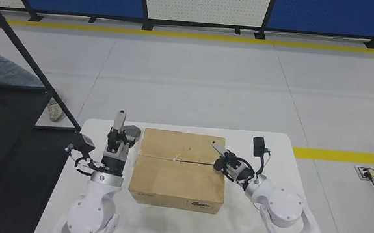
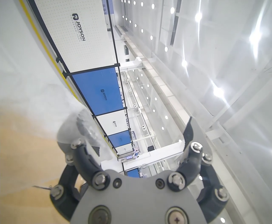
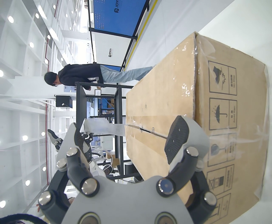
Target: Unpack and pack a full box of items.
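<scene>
A closed cardboard box [image 1: 178, 170] lies in the middle of the white table [image 1: 251, 219], its top flaps meeting at a taped seam [image 3: 144, 130]. My left gripper [image 1: 119, 130] stands at the box's far left corner, pointing up and away. It is open [image 2: 138, 131], and a crumpled wad of clear tape [image 2: 82, 125] clings to one finger. My right gripper [image 1: 218, 151] is at the box's right end by the seam. It is open [image 3: 127, 136], with one ribbed pad [image 3: 177, 139] over the box's edge. A loose strip of clear tape [image 3: 106, 127] runs from the seam's far end toward my left gripper.
A small black device with a cable [image 1: 260, 146] lies on the floor at the far right. A black frame stand [image 1: 21, 59] is off the table's left side, with a person's leg and shoe [image 1: 56, 110] beside it. Bare table lies in front of the box.
</scene>
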Robot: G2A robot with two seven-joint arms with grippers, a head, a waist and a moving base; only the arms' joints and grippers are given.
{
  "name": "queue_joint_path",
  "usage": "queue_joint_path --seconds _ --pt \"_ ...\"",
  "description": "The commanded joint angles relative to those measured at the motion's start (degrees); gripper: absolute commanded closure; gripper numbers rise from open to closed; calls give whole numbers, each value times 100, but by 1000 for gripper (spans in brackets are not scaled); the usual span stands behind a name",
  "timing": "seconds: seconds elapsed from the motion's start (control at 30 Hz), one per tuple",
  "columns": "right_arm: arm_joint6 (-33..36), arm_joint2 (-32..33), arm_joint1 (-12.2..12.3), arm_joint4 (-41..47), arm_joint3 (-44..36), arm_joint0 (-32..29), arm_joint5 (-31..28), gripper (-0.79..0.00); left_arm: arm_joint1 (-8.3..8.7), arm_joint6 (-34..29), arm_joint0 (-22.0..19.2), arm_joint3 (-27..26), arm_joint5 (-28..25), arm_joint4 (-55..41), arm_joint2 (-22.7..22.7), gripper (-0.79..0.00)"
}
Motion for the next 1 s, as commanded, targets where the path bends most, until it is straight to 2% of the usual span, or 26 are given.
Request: queue_joint_path --seconds 0.0,0.43,0.97 --pt "19 3 1 -1 -5 1 45 -785 -30 -30 -70 54 32 40 81 -785" --pt "66 -20 -5 44 27 28 203 -785 -243 -252 -522 392 225 250 649 -785" --pt "65 50 11 77 -61 -134 196 -785 -510 -345 -886 780 385 480 1167 -785"
